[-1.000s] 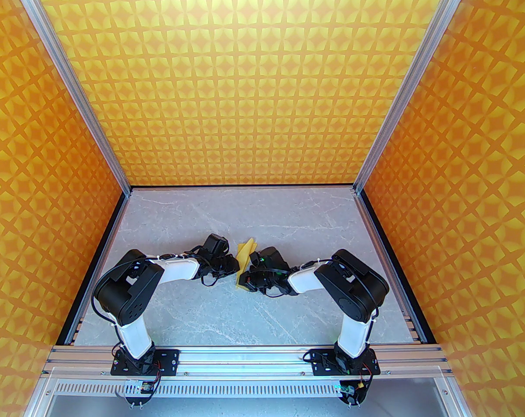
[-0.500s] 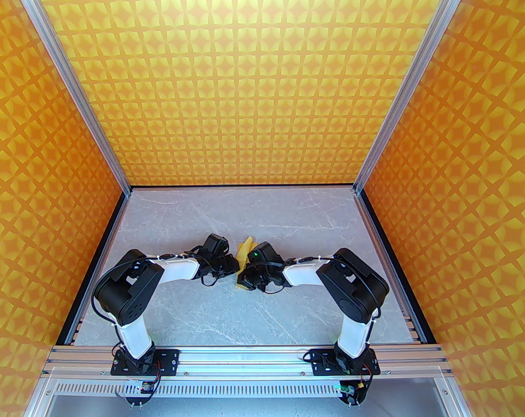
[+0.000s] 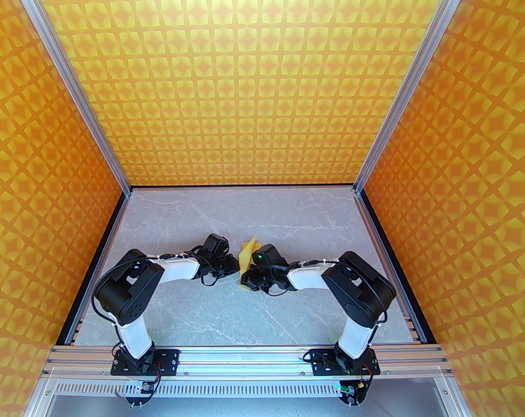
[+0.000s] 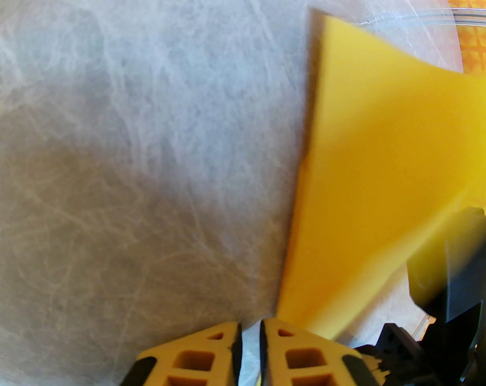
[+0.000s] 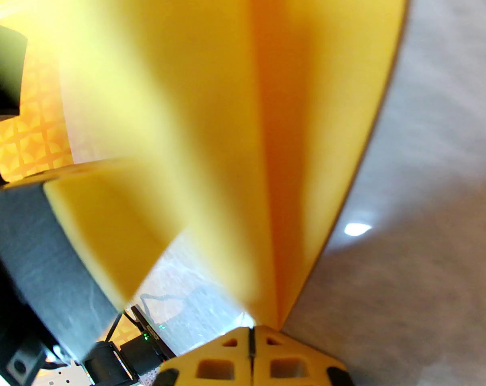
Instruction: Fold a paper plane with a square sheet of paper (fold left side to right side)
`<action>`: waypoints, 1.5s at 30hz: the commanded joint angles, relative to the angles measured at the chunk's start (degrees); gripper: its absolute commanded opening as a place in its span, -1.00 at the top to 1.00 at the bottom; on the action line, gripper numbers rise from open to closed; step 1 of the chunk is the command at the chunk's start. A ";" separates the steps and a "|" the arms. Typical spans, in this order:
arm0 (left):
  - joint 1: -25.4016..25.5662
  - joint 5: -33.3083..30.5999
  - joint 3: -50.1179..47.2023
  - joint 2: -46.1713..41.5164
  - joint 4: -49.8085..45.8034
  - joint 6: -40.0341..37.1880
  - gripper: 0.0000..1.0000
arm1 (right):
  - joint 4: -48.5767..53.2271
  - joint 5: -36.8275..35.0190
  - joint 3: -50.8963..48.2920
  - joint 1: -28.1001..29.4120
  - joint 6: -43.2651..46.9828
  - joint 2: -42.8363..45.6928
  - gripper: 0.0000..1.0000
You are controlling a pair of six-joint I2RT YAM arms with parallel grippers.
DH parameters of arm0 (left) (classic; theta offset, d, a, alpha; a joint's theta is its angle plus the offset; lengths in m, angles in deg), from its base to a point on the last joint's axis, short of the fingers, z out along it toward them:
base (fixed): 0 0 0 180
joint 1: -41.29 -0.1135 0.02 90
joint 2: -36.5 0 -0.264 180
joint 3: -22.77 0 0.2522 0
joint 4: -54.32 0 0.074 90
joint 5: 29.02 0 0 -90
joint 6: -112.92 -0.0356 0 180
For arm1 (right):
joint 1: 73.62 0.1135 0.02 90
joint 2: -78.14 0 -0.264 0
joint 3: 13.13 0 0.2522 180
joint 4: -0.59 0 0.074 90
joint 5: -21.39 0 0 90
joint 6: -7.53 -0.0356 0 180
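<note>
On the left, the left hand (image 4: 250, 326) is hanging close over the grey marbled worktop (image 3: 193, 311) with its fingers (image 4: 194, 356) nearly together and a thin slit showing between them; whether they are pinching anything I cannot tell. The lower corner of the yellow paper (image 4: 367, 175) is reaching down to the tip of that hand's finger on the paper's side. From there the sheet is rising and fanning out, curving up off the worktop. Seen from above, the paper is standing between the two hands, near the middle of the worktop. On the right, the right hand (image 5: 251, 330) is pressing its fingers together on the paper's folded end, the crease running up from its tips.
</note>
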 commanded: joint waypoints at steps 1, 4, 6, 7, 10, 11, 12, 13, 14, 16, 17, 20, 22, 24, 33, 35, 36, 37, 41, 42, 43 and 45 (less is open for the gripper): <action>1.58 0.33 1.26 5.55 5.44 -0.12 0.63 | -2.79 -1.87 -1.64 -1.17 0.62 1.86 0.88; 1.64 0.33 1.58 5.72 5.29 -0.29 0.63 | -3.27 -0.89 -1.26 -1.57 0.72 1.62 0.88; 1.60 0.32 1.56 5.51 5.23 -0.22 0.63 | -3.40 -0.86 -1.14 -1.58 0.64 1.40 0.89; 1.64 0.33 1.44 5.26 5.25 -0.21 0.63 | -2.41 -0.89 -0.72 -1.61 0.95 1.02 0.90; 1.16 0.33 1.05 3.89 5.19 -0.04 0.63 | -1.52 -0.56 -0.28 -1.58 1.42 -0.18 0.91; 0.92 0.29 1.00 3.18 5.08 -0.12 0.63 | -1.62 -0.68 -0.27 -1.61 1.44 -0.36 0.91; 0.79 0.23 0.88 2.50 5.13 -0.24 0.62 | -1.56 -0.64 -0.28 -1.61 1.56 -0.52 0.91; 0.56 0.27 0.93 1.70 5.03 -0.46 0.61 | -1.53 -0.62 -0.17 -1.66 1.55 -0.65 0.91; 0.44 0.20 1.13 0.91 4.95 -0.87 0.60 | -1.54 -0.63 -0.20 -1.66 1.68 -0.75 0.91; 0.37 0.27 1.54 -0.43 4.81 -1.82 0.59 | -0.89 -0.56 0.22 -1.66 2.01 -0.93 0.91; 0.41 0.25 1.84 -0.98 4.79 -2.19 0.58 | -0.58 -0.40 0.36 -1.65 2.16 -1.13 0.91; 0.41 0.10 2.44 -2.32 5.41 -3.02 0.54 | -0.75 -0.37 0.27 -1.66 1.96 -1.25 0.91; 0.41 -1.15 2.00 -3.46 6.04 -2.81 0.52 | -0.74 -0.27 0.29 -1.66 1.95 -1.34 0.91; 0.33 -2.39 1.31 -5.19 6.99 -2.87 0.48 | -0.69 -0.27 0.29 -1.60 1.89 -1.43 0.91; 0.41 -4.29 1.49 -8.44 6.87 -5.29 0.44 | -0.76 -0.05 0.14 -1.64 1.78 -1.98 0.91; 0.39 -3.71 2.59 -7.20 5.62 -6.18 0.43 | -0.78 -0.05 0.18 -1.64 1.69 -2.02 0.91; 0.37 -3.19 3.12 -6.58 5.16 -6.56 0.44 | -0.85 -0.05 0.10 -1.58 1.64 -1.97 0.91; 0.37 -2.57 3.51 -5.96 5.14 -6.70 0.45 | -0.84 -0.10 0.06 -1.66 1.66 -1.94 0.91; 0.40 -1.52 3.98 -4.44 5.89 -6.73 0.50 | -0.74 -0.09 -0.03 -1.58 1.69 -1.79 0.91; 0.37 -1.51 4.20 -4.19 5.93 -6.88 0.53 | -0.69 -0.15 -0.03 -1.65 1.69 -1.80 0.91; 0.41 -1.51 4.27 -3.88 5.88 -6.99 0.54 | -0.75 -0.11 -0.10 -1.64 1.64 -1.84 0.91; 0.34 -1.51 4.76 -3.31 5.49 -7.25 0.61 | -0.85 -0.19 -0.17 -1.66 1.58 -1.83 0.91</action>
